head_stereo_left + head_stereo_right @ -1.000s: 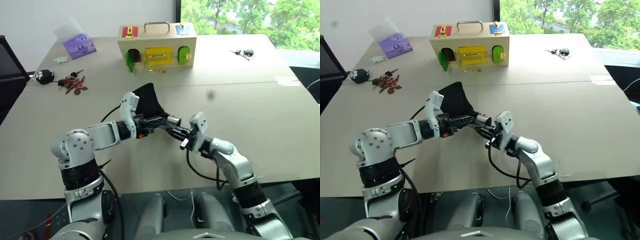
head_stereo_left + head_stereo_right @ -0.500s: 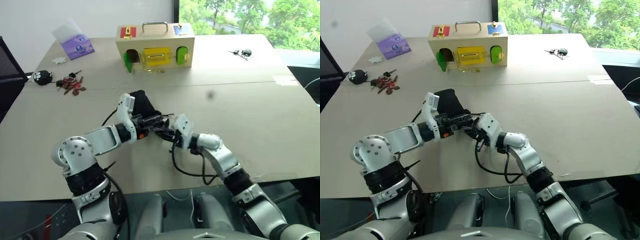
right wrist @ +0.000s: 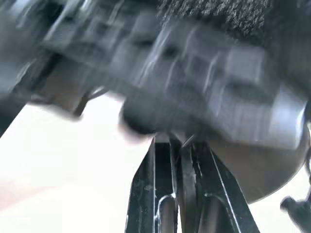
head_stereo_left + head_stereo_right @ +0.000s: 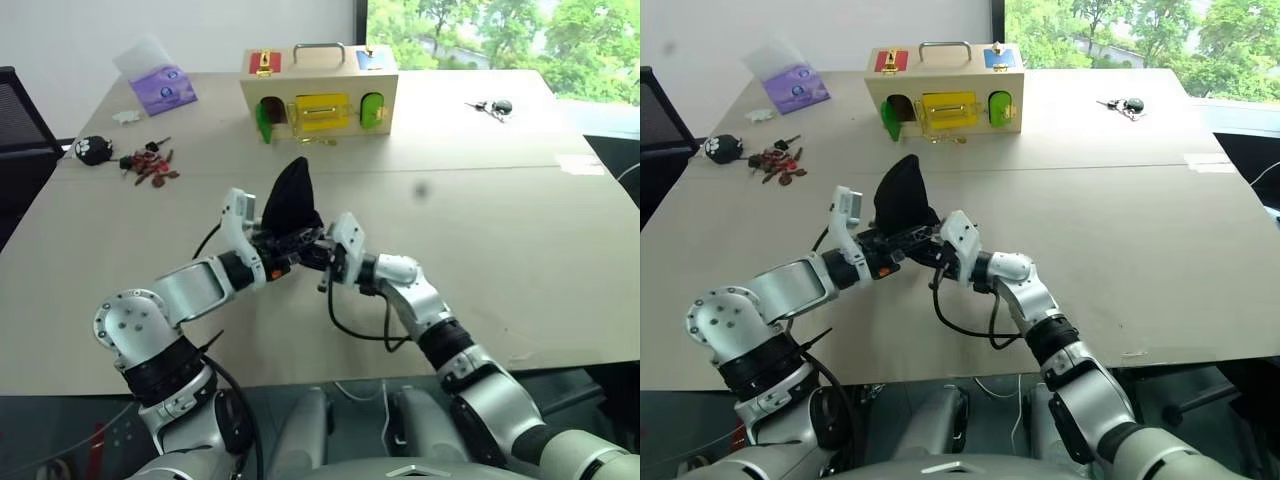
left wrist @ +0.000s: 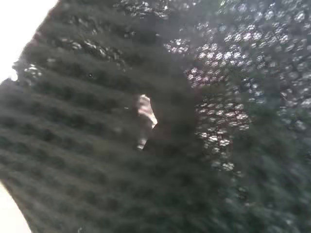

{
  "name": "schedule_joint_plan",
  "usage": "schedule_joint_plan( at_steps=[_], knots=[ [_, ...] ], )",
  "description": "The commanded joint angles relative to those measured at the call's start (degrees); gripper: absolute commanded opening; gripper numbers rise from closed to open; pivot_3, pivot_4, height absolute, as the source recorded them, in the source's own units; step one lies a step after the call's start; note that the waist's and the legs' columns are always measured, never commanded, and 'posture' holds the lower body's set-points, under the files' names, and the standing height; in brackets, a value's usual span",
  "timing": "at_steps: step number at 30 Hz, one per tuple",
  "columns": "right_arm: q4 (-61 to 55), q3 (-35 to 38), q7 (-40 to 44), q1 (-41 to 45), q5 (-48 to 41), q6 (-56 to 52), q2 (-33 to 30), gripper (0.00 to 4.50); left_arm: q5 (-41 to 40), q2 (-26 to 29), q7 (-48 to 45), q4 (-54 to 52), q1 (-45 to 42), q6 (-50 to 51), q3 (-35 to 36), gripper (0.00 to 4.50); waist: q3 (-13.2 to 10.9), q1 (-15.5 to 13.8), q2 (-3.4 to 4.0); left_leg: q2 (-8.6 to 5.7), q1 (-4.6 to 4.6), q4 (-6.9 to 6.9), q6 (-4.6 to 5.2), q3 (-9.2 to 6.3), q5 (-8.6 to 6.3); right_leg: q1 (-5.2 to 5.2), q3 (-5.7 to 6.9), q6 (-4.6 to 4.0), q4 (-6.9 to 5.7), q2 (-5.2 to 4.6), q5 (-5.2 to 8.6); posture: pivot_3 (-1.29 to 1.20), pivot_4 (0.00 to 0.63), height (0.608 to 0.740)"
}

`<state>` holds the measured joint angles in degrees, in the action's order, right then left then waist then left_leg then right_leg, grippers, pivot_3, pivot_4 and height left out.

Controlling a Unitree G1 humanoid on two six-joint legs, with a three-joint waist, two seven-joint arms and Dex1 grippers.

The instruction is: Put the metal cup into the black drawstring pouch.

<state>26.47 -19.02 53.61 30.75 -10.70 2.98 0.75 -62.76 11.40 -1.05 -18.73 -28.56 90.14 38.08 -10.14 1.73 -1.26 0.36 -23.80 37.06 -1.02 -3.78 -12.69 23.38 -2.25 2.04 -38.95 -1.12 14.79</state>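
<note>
The black drawstring pouch [image 4: 292,195] stands up in a peak above the middle of the table. My left gripper [image 4: 298,243] is shut on its lower edge. Close against it from the right, my right gripper [image 4: 320,258] points left at the base of the pouch. Its fingers [image 3: 146,194] are pressed together, and I cannot tell whether a cord lies between them. Black mesh fabric [image 5: 218,145] lies right in front of the left wrist camera. The metal cup is partly in view beside my right gripper's fingers.
A wooden latch box [image 4: 318,85] with a metal handle stands at the back centre. A purple tissue pack [image 4: 165,88], a paw-print ball [image 4: 92,150] and red keys [image 4: 150,168] lie at the back left. A black key bunch [image 4: 492,106] lies back right.
My right gripper has swung left and in, from a hand's width away to right beside the left gripper. The pouch has turned from a leaning flap into an upright peak.
</note>
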Motion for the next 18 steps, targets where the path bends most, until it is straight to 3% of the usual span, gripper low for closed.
schedule_joint_plan(
  at_steps=[1,3,5,10,12,18],
  knots=[
    [-15.07,0.09,4.77,-5.64,-4.19,-7.62,-5.71,0.02,-3.63,1.1,0.56,3.81,-2.76,-4.23,4.35,0.0,0.0,0.02,0.0,0.0,0.0,0.0,0.0,0.01,0.0,0.0,-0.01,0.0,-0.01,0.0,0.0,0.0,0.15,0.74],
    [-21.72,1.08,4.09,-8.92,-5.35,-11.44,-9.23,0.02,-18.69,1.19,9.05,13.78,-5.53,-6.05,7.17,0.0,0.0,-0.1,0.0,0.01,0.01,0.0,0.0,-0.01,0.0,0.01,0.01,0.0,-0.03,0.01,0.0,0.0,0.15,0.74],
    [-26.38,2.19,2.63,-11.37,-5.7,-13.77,-12.07,0.02,-23.97,3.48,12.86,19.95,-7.02,-6.8,7.55,0.0,0.0,-0.14,-0.01,0.05,0.02,0.04,0.11,-0.16,-0.06,-0.01,0.08,0.0,-0.07,-0.06,0.0,0.0,0.15,0.74],
    [-32.4,5.15,-2.38,-14.3,-7.1,-17.21,-13.42,0.02,-14.36,13.96,9.81,24.45,-5.42,-5.0,-1.61,0.0,0.0,0.8,0.0,-0.04,0.1,0.02,0.21,0.02,-0.12,0.01,-0.09,0.0,-0.14,0.13,0.0,0.0,0.15,0.74],
    [-33.75,6.32,-4.37,-14.78,-8.08,-18.13,-12.51,0.02,-14.68,15.05,7.96,26.62,-6.4,-5.48,-2.79,0.0,0.0,0.55,0.0,-0.06,0.09,0.02,0.03,0.04,-0.01,0.03,-0.09,0.0,-0.15,0.14,0.0,0.0,0.15,0.74],
    [-40.7,8.52,-4.97,-15.9,-17.56,-24.58,-10.0,0.02,-6.06,21.52,-5.49,24.96,-5.89,-7.08,-15.03,0.0,-0.01,0.35,0.0,-0.07,0.04,0.0,-0.01,0.1,0.01,0.03,-0.04,0.0,-0.08,0.12,0.01,0.0,0.15,0.74]
  ],
)
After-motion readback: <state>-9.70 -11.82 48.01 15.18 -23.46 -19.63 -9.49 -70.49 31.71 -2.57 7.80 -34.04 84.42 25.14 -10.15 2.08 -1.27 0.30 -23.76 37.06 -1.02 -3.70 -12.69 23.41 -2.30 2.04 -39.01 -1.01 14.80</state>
